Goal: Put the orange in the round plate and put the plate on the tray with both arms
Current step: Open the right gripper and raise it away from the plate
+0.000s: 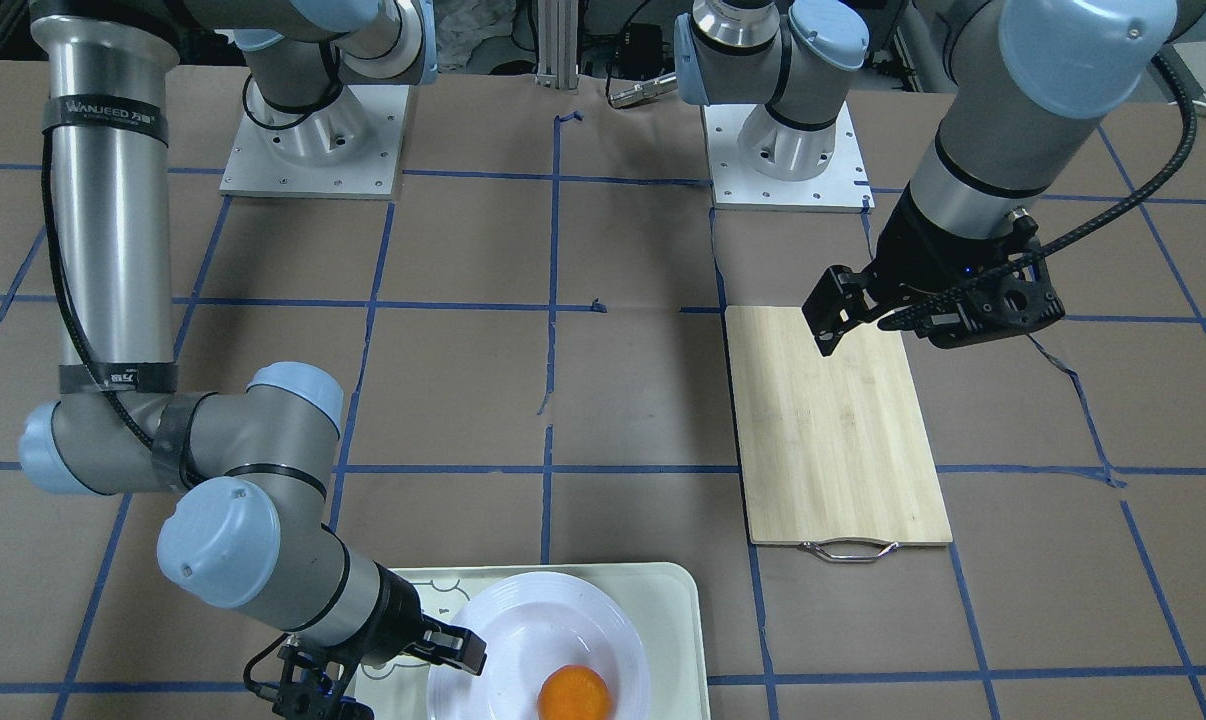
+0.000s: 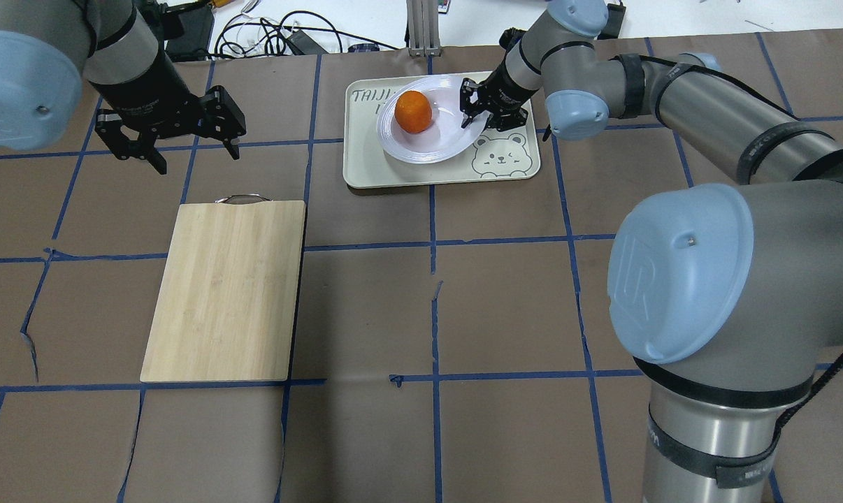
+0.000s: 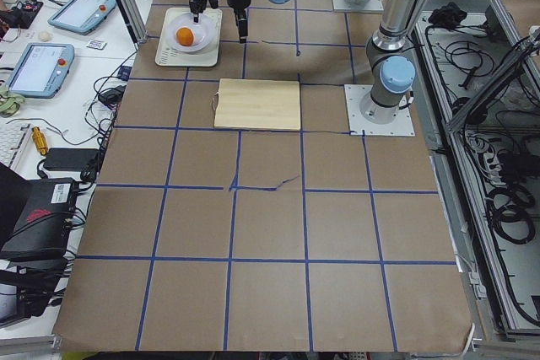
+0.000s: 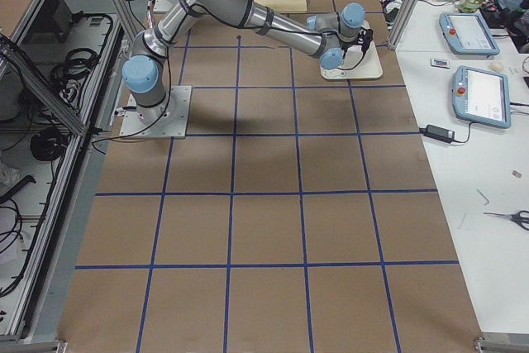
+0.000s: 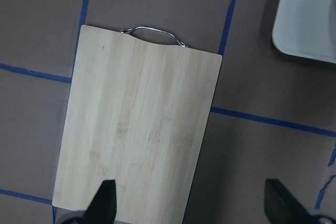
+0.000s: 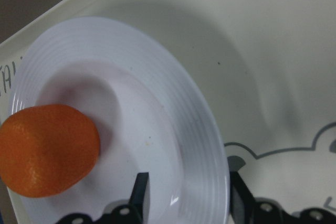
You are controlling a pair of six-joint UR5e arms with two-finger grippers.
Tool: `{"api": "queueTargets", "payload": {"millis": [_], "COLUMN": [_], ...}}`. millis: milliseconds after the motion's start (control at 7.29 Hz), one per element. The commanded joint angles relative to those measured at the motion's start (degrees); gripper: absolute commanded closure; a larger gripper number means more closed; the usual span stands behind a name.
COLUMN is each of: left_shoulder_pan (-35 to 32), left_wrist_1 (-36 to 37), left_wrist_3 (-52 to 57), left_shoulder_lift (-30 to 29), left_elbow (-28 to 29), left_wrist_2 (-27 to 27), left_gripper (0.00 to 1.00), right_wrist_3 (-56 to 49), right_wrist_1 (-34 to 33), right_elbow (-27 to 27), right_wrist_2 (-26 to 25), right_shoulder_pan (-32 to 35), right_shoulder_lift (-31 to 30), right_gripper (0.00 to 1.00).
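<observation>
Space around the right tool (image 2: 477, 120) is decent: the tray (image 2: 393, 171) sits near the desk's (image 2: 505, 293) far edge, with bare brown paper on its other sides. Only other thing out there is a wooden cutting board (image 2: 226, 293), well apart from that tool and not blocking anything. The left tool (image 2: 198, 161) hangs spread wide and empty high over the board. The right tool is narrowed down on the round plate (image 2: 442, 136), one finger inside the rim and one outside, with the tray's bear face (image 2: 500, 157) just beside it. Plate's over the tray, and the orange (image 2: 414, 112) lies in its well, across from that tool and clear of the fingers.
</observation>
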Motion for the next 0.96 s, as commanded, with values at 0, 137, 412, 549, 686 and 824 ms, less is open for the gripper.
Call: {"api": "queueTargets", "payload": {"millis": [0, 137, 412, 549, 686, 824], "left_shoulder_pan": [0.0, 0.0, 0.0, 0.1, 0.1, 0.1], "left_wrist_1": [0.1, 0.1, 0.1, 0.1, 0.1, 0.1], "left_wrist_3": [0.0, 0.0, 0.0, 0.0, 0.0, 0.0], "left_shoulder_lift": [0.0, 0.0, 0.0, 0.0, 0.0, 0.0], "left_elbow": [0.0, 0.0, 0.0, 0.1, 0.0, 0.1], "left_wrist_2": [0.0, 0.0, 0.0, 0.2, 0.3, 0.1], "left_gripper": [0.00, 0.00, 0.00, 0.00, 0.00, 0.00], "right_wrist_3": [-8.3, -12.1, -12.5, -13.4, -15.7, -19.2], "right_wrist_1": [4.5, 12.2, 23.9, 30.1, 35.7, 36.0], "right_elbow": [0.9, 0.9, 1.0, 1.5, 3.3, 7.0], "right_wrist_2": [-13.1, -19.1, -19.5, -20.0, -21.1, -21.8], "right_shoulder_pan": [-0.3, -0.4, 0.2, 0.3, 0.3, 0.2], "right_shoulder_lift": [-6.2, -10.0, -19.6, -23.9, -29.1, -33.8], "right_gripper": [0.00, 0.00, 0.00, 0.00, 0.00, 0.00]}}
